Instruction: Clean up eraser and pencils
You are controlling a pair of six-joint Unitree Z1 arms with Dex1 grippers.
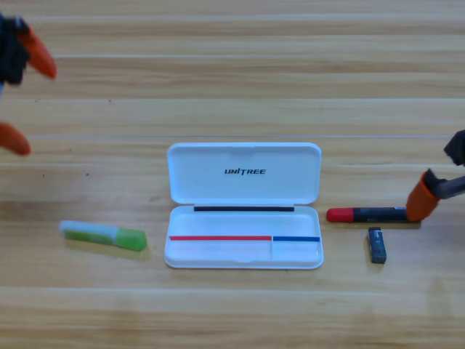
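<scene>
Left end effector (22,94) gapes wide; right end effector (425,200) lowered.

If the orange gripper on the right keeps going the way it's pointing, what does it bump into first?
Probably the black-and-red pencil: the right gripper points down-left with its tip right at the pencil's black end. From above I cannot tell whether they touch already.

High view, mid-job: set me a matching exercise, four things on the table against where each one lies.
Things:
1. green pencil
2. red-and-black pencil
3. eraser
4. left gripper

Places:
A. just below the red-and-black pencil, right of the white case
B. upper left corner, away from everything
C. left of the white case, on the table
D. right of the case, with the right gripper at its black end

Pairs: 1-C, 2-D, 3-A, 4-B
</scene>
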